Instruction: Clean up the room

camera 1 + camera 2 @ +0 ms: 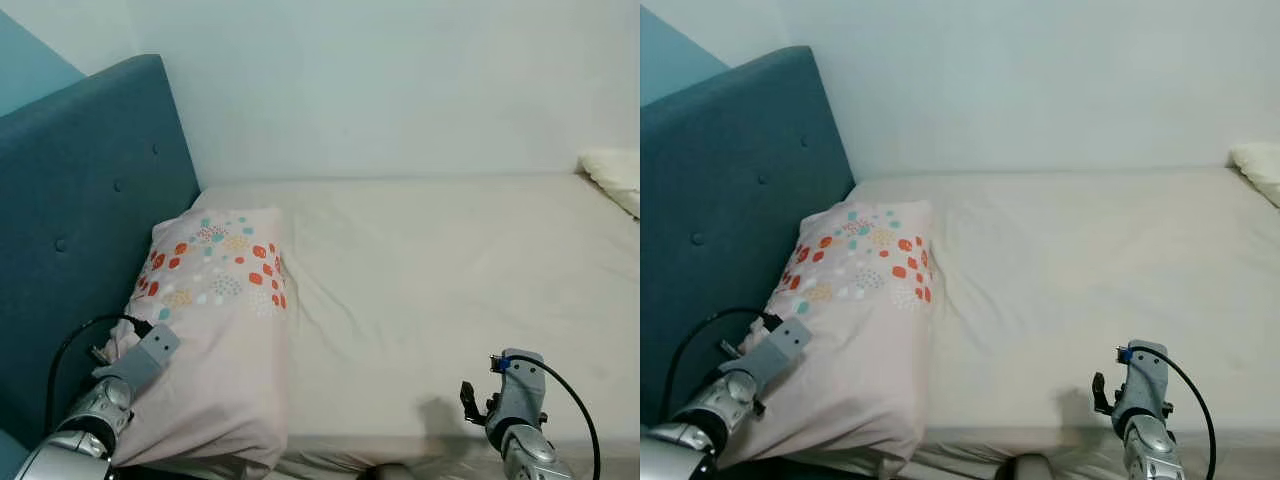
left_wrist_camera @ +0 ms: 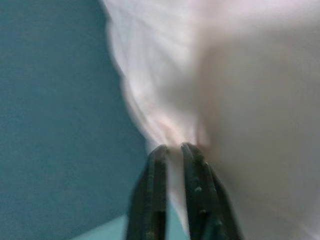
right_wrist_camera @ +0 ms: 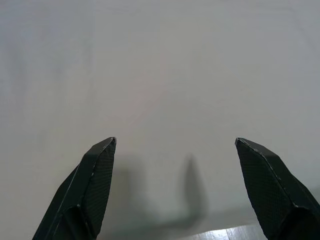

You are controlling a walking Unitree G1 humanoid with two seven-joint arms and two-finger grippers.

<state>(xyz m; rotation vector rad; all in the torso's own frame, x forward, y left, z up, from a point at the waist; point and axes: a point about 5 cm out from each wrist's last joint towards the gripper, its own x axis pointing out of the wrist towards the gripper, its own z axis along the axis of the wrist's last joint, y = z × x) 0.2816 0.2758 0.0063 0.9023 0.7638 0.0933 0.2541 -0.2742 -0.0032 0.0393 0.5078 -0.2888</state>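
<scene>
The left gripper point(image 2: 172, 150) pinches a corner of the spotted pillow point(image 1: 215, 320) at lower left, against the blue headboard point(image 1: 90, 210). The right gripper point(image 3: 175, 145) hovers spread and empty over the sheet point(image 1: 450, 270), lower right. The bed looks nearly tidy; releasing the pillow seems left.

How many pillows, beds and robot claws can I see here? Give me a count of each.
Pillows: 2, a dotted pillow and a white pillow
Beds: 1, the bed with its blue headboard
Claws: 2, left gripper and right gripper
Total: 5
</scene>
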